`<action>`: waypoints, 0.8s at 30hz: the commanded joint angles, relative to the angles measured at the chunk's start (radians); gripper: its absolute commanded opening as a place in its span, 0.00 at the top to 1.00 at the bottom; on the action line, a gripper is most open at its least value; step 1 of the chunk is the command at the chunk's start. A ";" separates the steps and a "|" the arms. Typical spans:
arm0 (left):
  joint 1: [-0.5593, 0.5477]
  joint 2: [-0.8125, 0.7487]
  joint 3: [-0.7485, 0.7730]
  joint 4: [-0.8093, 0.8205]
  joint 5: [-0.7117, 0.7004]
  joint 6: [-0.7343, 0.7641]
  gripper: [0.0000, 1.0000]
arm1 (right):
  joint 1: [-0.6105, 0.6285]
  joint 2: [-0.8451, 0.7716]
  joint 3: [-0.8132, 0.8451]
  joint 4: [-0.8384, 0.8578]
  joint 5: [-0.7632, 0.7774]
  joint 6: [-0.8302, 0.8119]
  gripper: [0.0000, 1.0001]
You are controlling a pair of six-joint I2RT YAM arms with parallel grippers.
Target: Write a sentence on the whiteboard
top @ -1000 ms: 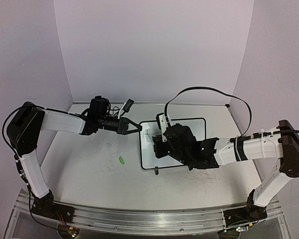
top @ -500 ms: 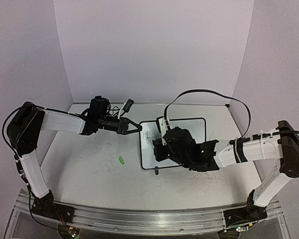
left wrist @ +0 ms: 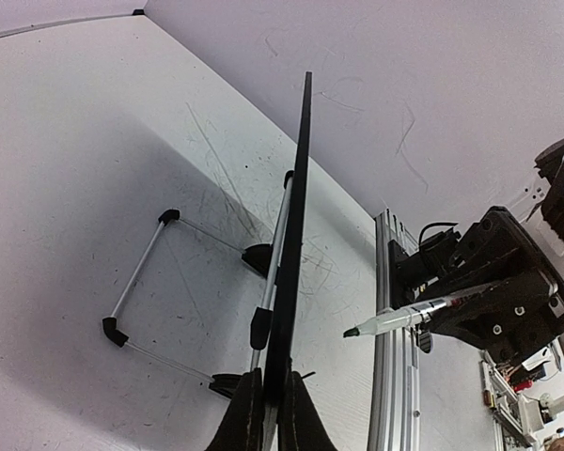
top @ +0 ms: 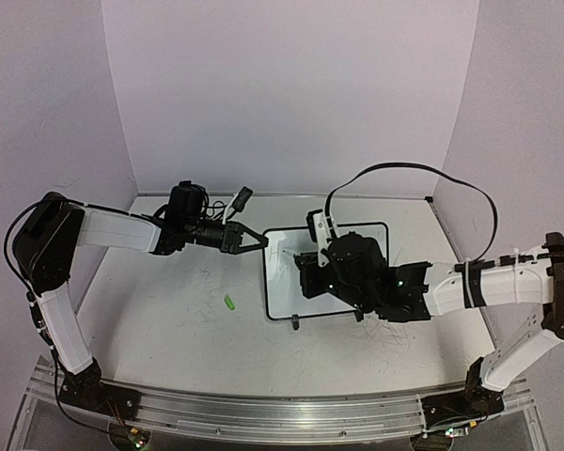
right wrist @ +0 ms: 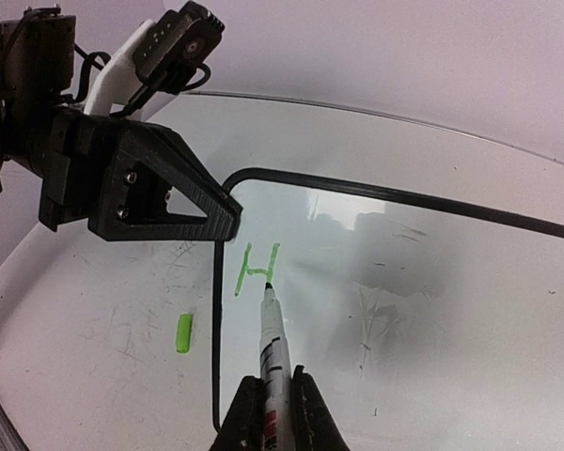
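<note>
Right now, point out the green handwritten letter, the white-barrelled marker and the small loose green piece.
Green handwritten letter H (right wrist: 259, 271): right wrist view, on its crossbar.
White-barrelled marker (right wrist: 274, 352): right wrist view, mid-barrel.
Small loose green piece (right wrist: 183, 333): right wrist view, its middle.

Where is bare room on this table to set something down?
Free: the table between the left arm and the small green piece; also the strip between the whiteboard and the front rail. Crowded: the whiteboard, its edge clamped by the left pincer, the right pincer holding a marker over it.
</note>
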 commanded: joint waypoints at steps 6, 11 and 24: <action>-0.012 -0.058 -0.007 0.014 0.035 -0.011 1.00 | -0.010 0.056 0.049 0.050 0.018 -0.008 1.00; -0.012 -0.052 -0.004 0.015 0.038 -0.013 1.00 | -0.017 0.038 0.022 0.049 0.032 -0.004 1.00; -0.012 -0.051 -0.005 0.015 0.038 -0.012 1.00 | -0.028 0.054 0.027 0.047 0.037 -0.006 1.00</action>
